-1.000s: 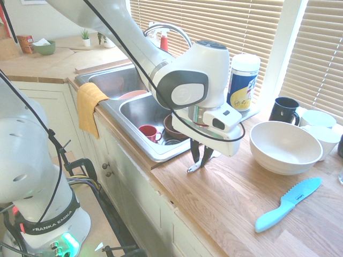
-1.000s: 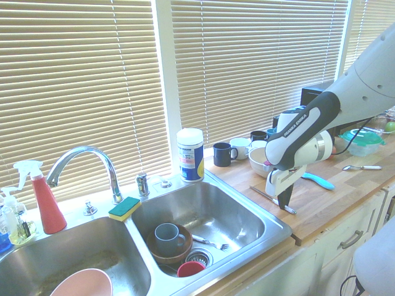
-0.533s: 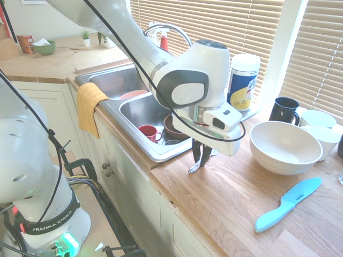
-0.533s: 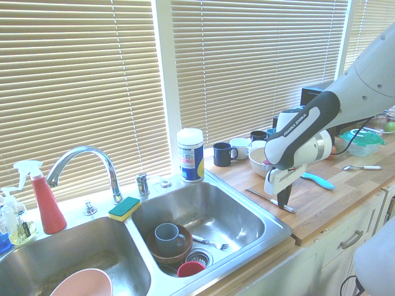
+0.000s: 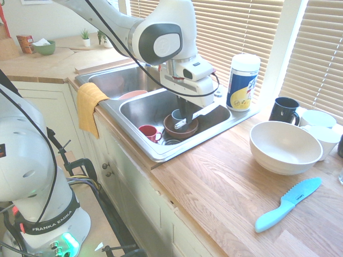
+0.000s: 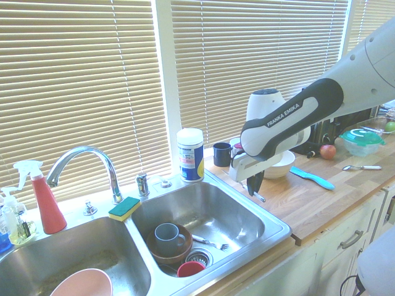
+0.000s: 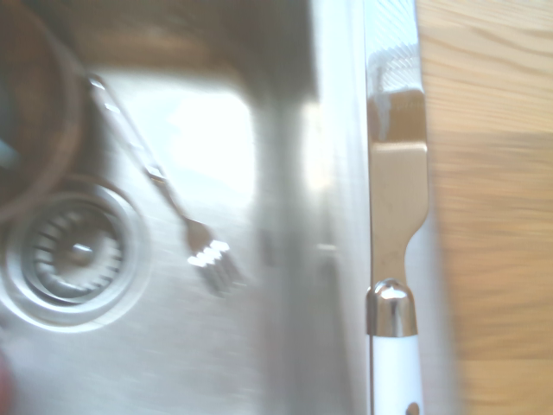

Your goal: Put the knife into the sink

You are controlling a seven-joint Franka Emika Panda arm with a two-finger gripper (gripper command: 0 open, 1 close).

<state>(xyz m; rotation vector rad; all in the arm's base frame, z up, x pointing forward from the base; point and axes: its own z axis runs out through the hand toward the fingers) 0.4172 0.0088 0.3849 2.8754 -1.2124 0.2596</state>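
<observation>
My gripper (image 5: 185, 115) is shut on the knife (image 5: 206, 111), a slim silver table knife held about level above the sink's (image 5: 155, 152) right basin, near the wall beside the wooden countertop. From the other side, the gripper (image 6: 252, 188) hangs over the basin's right rim (image 6: 274, 225), with a short piece of the knife (image 6: 261, 197) sticking out below it. The wrist view shows the knife (image 7: 394, 216) close up, a metal blade with a pale handle, running along the basin's edge above the sink floor (image 7: 259, 346).
A brown bowl (image 5: 179, 128) holding a mug, a red cup (image 5: 149, 132), a fork (image 7: 194, 233) and the drain (image 7: 73, 255) lie in the right basin. On the counter are a light-blue plastic knife (image 5: 286, 204), a white bowl (image 5: 284, 145) and a wipes canister (image 5: 242, 81). The faucet (image 6: 86, 160) curves behind.
The gripper finished shutting on the knife at the counter's edge, lifted it, and carried it sideways to above the sink's right basin.
</observation>
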